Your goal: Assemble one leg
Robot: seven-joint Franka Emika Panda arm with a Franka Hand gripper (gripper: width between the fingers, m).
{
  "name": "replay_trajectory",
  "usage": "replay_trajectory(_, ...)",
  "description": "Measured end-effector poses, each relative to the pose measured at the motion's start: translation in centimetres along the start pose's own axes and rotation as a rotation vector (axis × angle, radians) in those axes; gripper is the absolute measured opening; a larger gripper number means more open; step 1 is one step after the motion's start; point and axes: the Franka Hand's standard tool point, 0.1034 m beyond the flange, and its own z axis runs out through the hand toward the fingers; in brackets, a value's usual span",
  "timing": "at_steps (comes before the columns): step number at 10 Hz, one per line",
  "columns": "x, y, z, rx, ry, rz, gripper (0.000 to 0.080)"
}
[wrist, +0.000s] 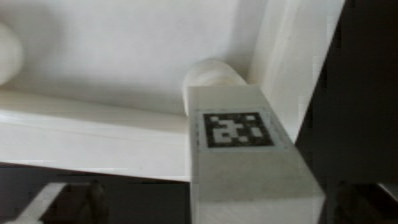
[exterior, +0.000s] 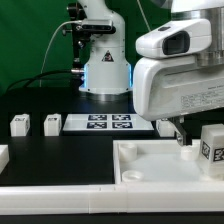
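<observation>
One leg, a white block with a black-and-white tag, stands at the exterior view's right end of the large white panel. In the wrist view this leg runs from between my fingers to a round corner socket of the panel. My gripper is down over it and open. In the wrist view the gripper has one finger well apart from the leg, with dark table showing between. The other finger is close beside it. Two more legs stand on the table at the exterior view's left.
The marker board lies behind the panel, in front of the arm's base. Another white part shows at the exterior view's left edge. The table is black, against a green backdrop.
</observation>
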Motion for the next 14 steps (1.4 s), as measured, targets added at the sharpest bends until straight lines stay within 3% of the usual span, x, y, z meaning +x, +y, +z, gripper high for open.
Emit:
replay_trajectory(1, -0.06, -0.05, 0.13, 0.0, 0.0, -0.001, 0.0622)
replay_trajectory(2, -0.16, -0.06, 0.34, 0.0, -0.003, -0.001, 0.045)
replay_trajectory(3, -0.23, -0.09, 0.51, 0.001, -0.004, -0.001, 0.045)
replay_trajectory(4, -0.23, -0.12, 0.57, 0.001, -0.004, -0.001, 0.0287)
replay_trajectory(9, -0.23, -0.15, 0.57, 0.002, -0.003, 0.08, 0.029)
replay_trajectory(14, -0.35, 0.05, 0.59, 0.002, -0.001, 0.591, 0.0291)
